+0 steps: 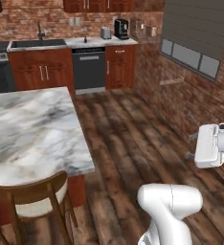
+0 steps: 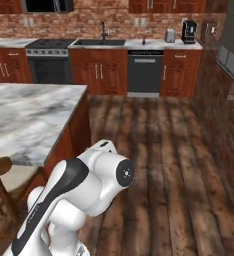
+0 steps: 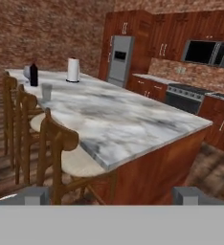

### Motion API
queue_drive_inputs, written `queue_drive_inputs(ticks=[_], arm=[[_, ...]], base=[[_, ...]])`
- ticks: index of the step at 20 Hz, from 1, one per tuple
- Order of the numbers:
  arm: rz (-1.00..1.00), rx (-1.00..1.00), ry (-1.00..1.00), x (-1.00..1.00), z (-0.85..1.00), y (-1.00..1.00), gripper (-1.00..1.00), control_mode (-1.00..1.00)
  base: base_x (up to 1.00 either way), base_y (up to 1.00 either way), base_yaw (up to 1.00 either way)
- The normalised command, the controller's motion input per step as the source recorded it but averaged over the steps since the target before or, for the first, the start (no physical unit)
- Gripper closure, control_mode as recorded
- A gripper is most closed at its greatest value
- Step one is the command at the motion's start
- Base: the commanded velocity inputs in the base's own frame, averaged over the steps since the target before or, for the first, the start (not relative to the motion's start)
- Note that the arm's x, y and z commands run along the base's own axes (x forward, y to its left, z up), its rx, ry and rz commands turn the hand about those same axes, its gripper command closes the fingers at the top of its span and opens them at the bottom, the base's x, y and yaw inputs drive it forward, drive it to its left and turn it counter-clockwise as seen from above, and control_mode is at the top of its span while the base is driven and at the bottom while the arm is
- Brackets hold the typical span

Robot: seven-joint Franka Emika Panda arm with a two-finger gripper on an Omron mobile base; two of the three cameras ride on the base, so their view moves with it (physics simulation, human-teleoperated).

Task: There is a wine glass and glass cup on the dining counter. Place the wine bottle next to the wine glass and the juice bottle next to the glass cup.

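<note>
Your gripper [image 3: 111,195] hangs off the near corner of the dining counter [image 3: 128,124], jaws spread, holding nothing. Wine bottle [image 3: 33,74] and cup [image 3: 47,91] sit at the counter's far end, likely out of reach from here.

No readable text, label, brand, number or sign anywhere: none on the dark wine bottle [image 3: 33,74] on the dining counter [image 3: 128,119], none on the coffee machine [image 1: 121,28], microwave [image 3: 203,52] or fridge [image 3: 119,59].
</note>
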Motion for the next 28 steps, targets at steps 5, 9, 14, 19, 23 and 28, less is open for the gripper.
queue_drive_inputs(ticks=[5,9,14,19,23,28], arm=[[0.0,0.0,0.0,0.0,0.0,0.0,-1.0,1.0],[0.0,0.0,0.0,0.0,0.0,0.0,-1.0,1.0],[0.0,0.0,0.0,0.0,0.0,0.0,-1.0,1.0],[0.0,0.0,0.0,0.0,0.0,0.0,-1.0,1.0],[0.0,0.0,0.0,0.0,0.0,0.0,-1.0,1.0],[0.0,0.0,0.0,0.0,0.0,0.0,-1.0,1.0]], base=[[0.87,-0.15,0.0],[0.91,-0.1,0.01],[0.91,-0.08,0.03],[0.74,-0.28,0.0],[0.62,-0.45,0.0],[0.61,-0.47,0.0]])
